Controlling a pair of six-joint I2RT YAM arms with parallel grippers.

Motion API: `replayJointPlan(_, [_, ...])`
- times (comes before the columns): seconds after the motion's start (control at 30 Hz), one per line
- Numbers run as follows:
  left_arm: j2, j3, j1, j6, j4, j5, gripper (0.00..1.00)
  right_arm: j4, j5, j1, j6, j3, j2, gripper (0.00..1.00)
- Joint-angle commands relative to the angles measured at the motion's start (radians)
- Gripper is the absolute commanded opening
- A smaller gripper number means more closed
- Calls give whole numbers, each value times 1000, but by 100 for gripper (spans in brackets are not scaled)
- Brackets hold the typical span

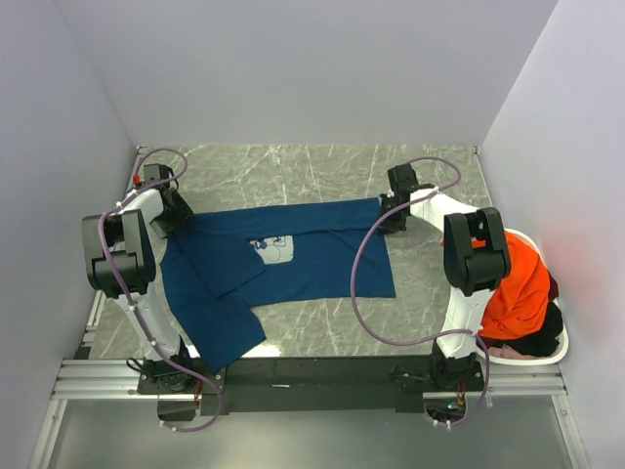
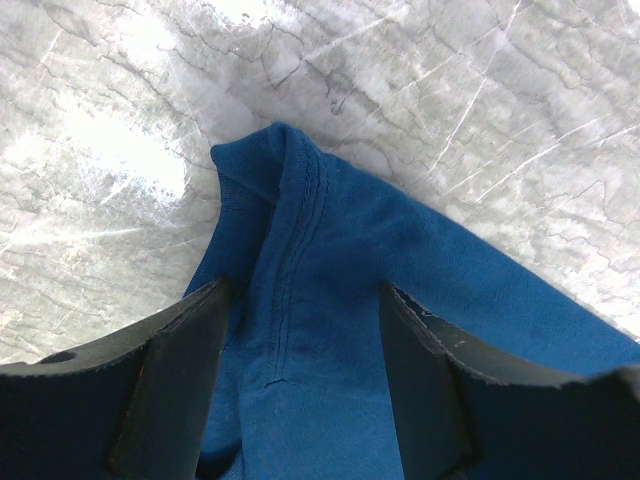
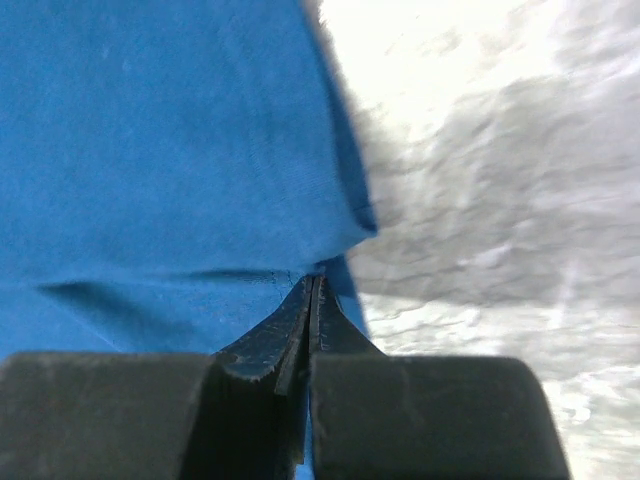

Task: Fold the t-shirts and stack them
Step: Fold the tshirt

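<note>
The navy blue t-shirt (image 1: 293, 264) lies spread on the marble table, its pale chest print (image 1: 276, 250) facing up and its left part folded down toward the front edge. My left gripper (image 1: 182, 217) is at the shirt's far left corner. In the left wrist view it (image 2: 300, 385) is open, its fingers (image 2: 185, 375) straddling a bunched seam of the blue cloth (image 2: 320, 260). My right gripper (image 1: 391, 217) is at the far right corner. In the right wrist view it (image 3: 313, 292) is shut on the blue cloth's edge (image 3: 180, 150). The orange t-shirt (image 1: 518, 285) lies in the basket.
The white oval basket (image 1: 549, 360) stands at the right edge of the table, with dark cloth (image 1: 539, 342) under the orange shirt. Grey walls close in the left, back and right. The arms' rail (image 1: 312, 376) runs along the front edge.
</note>
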State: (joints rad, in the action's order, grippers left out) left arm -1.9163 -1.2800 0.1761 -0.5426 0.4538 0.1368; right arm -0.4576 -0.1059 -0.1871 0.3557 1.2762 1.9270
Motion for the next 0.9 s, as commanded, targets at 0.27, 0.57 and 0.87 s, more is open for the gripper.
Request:
replayJointPlan(0.27, [-21,-32,11,9,23,34,67,-72,216,18,-66,100,30,0])
replayJointPlan(0.57, [-13,-28,10,9,11,20,68,-93,206,18,-64,118,72,0])
replayJointPlan(0.87, [59,-25,10,4,6,-40,76,-93,184,17,-43,83,-48,25])
